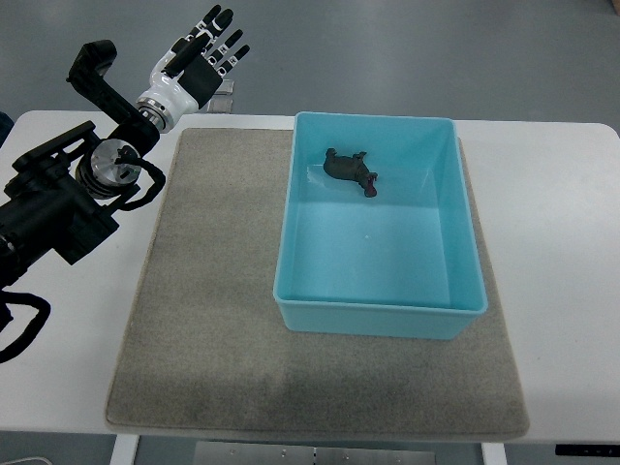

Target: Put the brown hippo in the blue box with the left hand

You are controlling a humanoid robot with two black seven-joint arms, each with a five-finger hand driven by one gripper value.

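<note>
**Hippo in box, left hand empty and lifted away**

Nearest the camera, along the bottom edge: the front lip of a white tabletop (572, 291), with a strip of its frame showing beneath. On top of it, a large grey mat (203, 320), roughly square, covering most of the middle of the surface and reaching almost to the front edge.

Further in, on the right half of the mat: a blue box (378, 315), open-topped, rectangular, long side running away from the camera. Near wall seen from outside, pale floor bare across the front and middle. Right rim close to the mat's right border.

Inside the box, toward its far-left corner: the brown hippo (349, 169), small and dark, lying on the floor of the box just short of the far wall, a spot of red at its right end. Clear of any finger.

To the left, entering from the picture's left edge: a black arm (58, 208) with looped cables, angled up and away over the tabletop's far-left corner. At its end, beyond the mat's far-left corner and well apart from the box: the left hand (199, 63), white with black fingers (225, 44) spread apart and extended, holding nothing.

Beyond the tabletop: plain grey floor (436, 48).
</note>
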